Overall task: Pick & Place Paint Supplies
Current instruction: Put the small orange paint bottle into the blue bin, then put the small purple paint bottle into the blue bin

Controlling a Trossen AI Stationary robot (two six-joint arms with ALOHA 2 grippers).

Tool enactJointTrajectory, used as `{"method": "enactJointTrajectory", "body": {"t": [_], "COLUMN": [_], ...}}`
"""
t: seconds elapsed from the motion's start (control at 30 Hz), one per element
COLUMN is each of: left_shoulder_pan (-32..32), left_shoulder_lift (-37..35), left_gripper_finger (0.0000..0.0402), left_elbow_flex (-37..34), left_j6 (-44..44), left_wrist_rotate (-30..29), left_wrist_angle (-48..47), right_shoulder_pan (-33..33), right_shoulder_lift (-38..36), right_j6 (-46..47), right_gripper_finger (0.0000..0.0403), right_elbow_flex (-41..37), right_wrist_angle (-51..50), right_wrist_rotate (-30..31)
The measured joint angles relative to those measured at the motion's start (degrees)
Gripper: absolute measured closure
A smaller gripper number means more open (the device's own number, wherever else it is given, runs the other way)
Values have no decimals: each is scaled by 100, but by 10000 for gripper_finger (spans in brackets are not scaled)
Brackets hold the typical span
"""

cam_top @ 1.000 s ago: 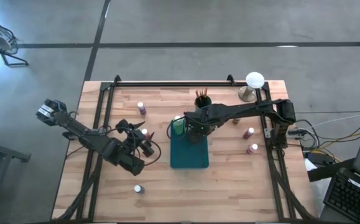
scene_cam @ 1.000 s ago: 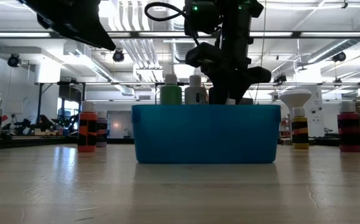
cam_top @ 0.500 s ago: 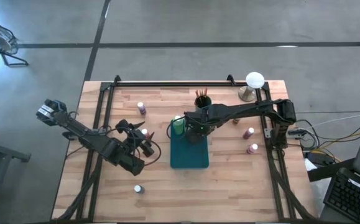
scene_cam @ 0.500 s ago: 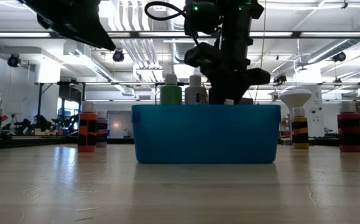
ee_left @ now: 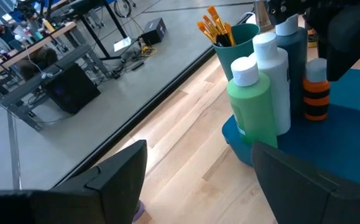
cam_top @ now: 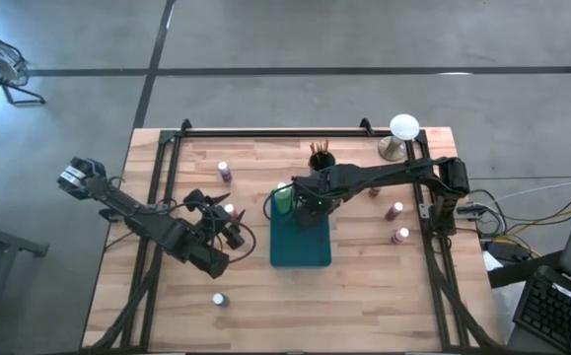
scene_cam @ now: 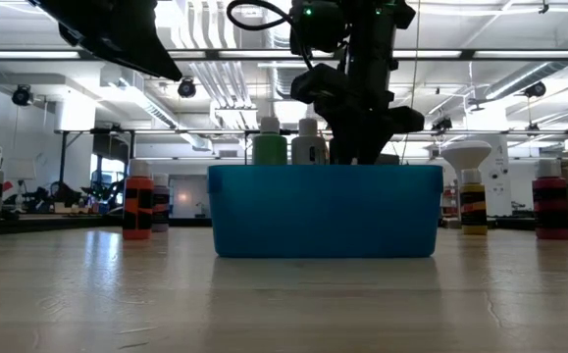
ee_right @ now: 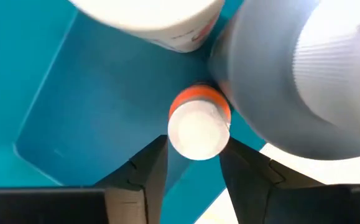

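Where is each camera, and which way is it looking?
High view: above the table, looking straight down; both arms show, right claw over the blue tray.
Low view: at tabletop height, looking across; the tray and right arm show.
Left wrist view: behind the open left claw, facing the green bottle.
Right wrist view: looking down past its claw at the orange bottle.
All four views show the tray.

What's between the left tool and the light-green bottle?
Only bare wooden tabletop and the blue tray's near edge, per the left wrist view, separate the open left tool from the light-green white-capped bottle.
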Motion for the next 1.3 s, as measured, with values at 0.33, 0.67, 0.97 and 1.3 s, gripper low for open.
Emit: {"method": "enactJointTrajectory", "body": {"t": [0.33, 0.67, 0.97, 1.3], "left_shoulder_pan": [4, -2, 0, 46], "left_shoulder_lift": [0, 0, 0, 0], "left_gripper_finger": [108, 108, 108, 108], "left_elbow_flex": [0, 0, -2, -2], "left_j6": [4, -43, -389, -428], "left_wrist_rotate": [66, 158, 159, 316], "left_wrist_angle": [0, -54, -535, -556], "right_shoulder_pan": [0, 159, 400, 466], "right_shoulder_lift": [-28, -135, -909, -1491], "right_j6": [-254, -295, -268, -709], "right_gripper_finger": [269, 231, 232, 262], "right_elbow_flex": [443, 1102, 1153, 1089], "right_wrist_angle": [-873, -2766, -3029, -3018], "right_wrist_rotate": [-52, 971, 1691, 2486]}}
